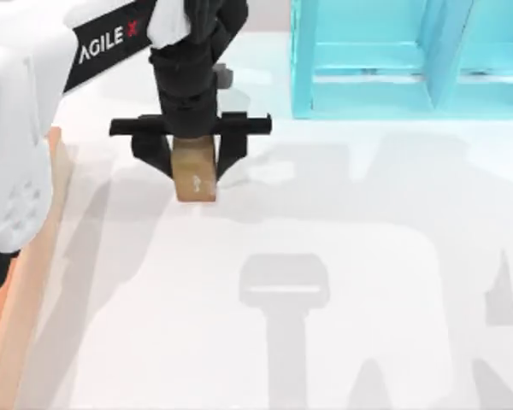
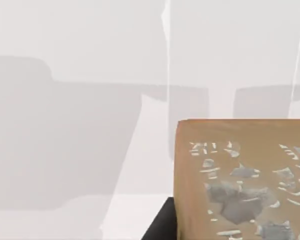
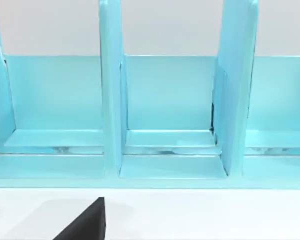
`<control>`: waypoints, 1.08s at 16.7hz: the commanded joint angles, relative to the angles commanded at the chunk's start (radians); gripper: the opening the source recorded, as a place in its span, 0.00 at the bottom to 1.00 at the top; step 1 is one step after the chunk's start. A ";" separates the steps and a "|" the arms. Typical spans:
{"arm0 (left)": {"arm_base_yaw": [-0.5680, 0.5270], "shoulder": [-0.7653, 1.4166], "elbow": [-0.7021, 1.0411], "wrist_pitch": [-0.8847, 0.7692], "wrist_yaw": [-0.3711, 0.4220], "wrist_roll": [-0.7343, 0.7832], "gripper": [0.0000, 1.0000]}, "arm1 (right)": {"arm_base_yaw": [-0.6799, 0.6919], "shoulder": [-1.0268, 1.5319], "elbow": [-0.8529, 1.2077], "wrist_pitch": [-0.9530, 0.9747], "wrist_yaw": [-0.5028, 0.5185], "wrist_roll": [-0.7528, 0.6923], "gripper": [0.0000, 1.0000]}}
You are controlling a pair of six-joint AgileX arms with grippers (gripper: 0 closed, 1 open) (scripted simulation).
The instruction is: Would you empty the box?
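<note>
Over the table beside the box [image 1: 21, 299], left gripper [image 1: 192, 166] clamps the small tan cube [image 1: 195, 175], lifted clear; placing it remains.

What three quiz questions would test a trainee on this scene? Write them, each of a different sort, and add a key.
1. True or false: the left gripper has its jaws shut on the tan block.
2. Fill in: the box shows its rim at the table's ____ edge.
3. Pick one. The block is over: A) the white table; B) a shelf compartment; C) the box floor.

Key: 1 true; 2 left; 3 A.
</note>
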 joint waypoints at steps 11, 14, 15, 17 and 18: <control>-0.001 0.009 -0.061 0.069 -0.001 -0.001 0.30 | 0.000 0.000 0.000 0.000 0.000 0.000 1.00; -0.001 0.009 -0.061 0.069 -0.001 -0.001 0.53 | 0.000 0.000 0.000 0.000 0.000 0.000 1.00; -0.001 0.009 -0.061 0.069 -0.001 -0.001 0.60 | 0.000 0.000 0.000 0.000 0.000 0.000 1.00; -0.001 0.009 -0.061 0.069 -0.001 -0.001 0.75 | 0.000 0.000 0.000 0.000 0.000 0.000 1.00; -0.001 0.009 -0.061 0.069 -0.001 -0.001 0.83 | 0.000 0.000 0.000 0.000 0.000 0.000 1.00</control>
